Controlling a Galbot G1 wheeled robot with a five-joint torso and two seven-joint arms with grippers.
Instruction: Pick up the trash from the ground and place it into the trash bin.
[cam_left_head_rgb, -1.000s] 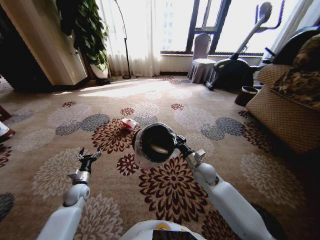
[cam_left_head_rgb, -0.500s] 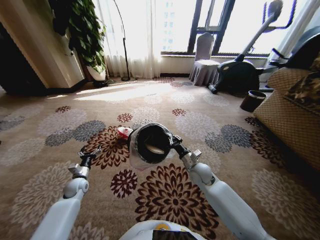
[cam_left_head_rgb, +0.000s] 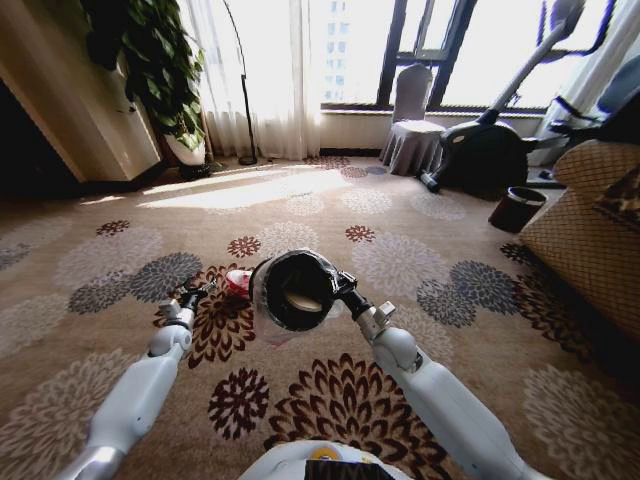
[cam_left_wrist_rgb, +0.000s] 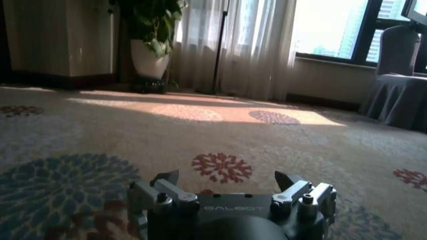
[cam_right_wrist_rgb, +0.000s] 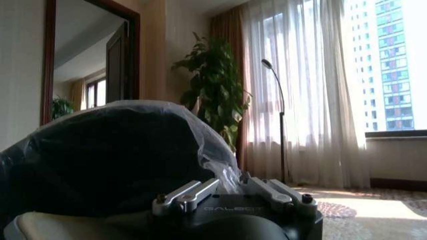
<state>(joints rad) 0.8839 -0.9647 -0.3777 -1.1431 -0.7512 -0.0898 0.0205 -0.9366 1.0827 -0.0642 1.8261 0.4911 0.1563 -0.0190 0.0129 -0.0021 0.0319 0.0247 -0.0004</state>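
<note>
A red and white crumpled piece of trash (cam_left_head_rgb: 237, 282) lies on the flowered carpet, just left of the trash bin (cam_left_head_rgb: 297, 290). The black bin with its whitish liner hangs above the floor, tilted so its mouth faces me, with something pale inside. My right gripper (cam_left_head_rgb: 345, 291) is shut on its rim; the right wrist view has the gripper (cam_right_wrist_rgb: 230, 188) clamped on the liner edge and the bin (cam_right_wrist_rgb: 113, 150) close against it. My left gripper (cam_left_head_rgb: 191, 296) is stretched low over the carpet, a short way left of the trash, and in the left wrist view this gripper (cam_left_wrist_rgb: 227, 180) stands open.
A bare dark bucket (cam_left_head_rgb: 517, 209) stands by the sofa (cam_left_head_rgb: 585, 235) on the right. An exercise bike (cam_left_head_rgb: 500, 145) and a covered chair (cam_left_head_rgb: 413, 125) stand by the window. A potted plant (cam_left_head_rgb: 160, 75) and floor lamp (cam_left_head_rgb: 243, 90) are at back left.
The whole view has shifted, so the camera has moved. My left arm has stretched forward, bringing its gripper closer to the red and white trash. The right gripper still holds the bin.
</note>
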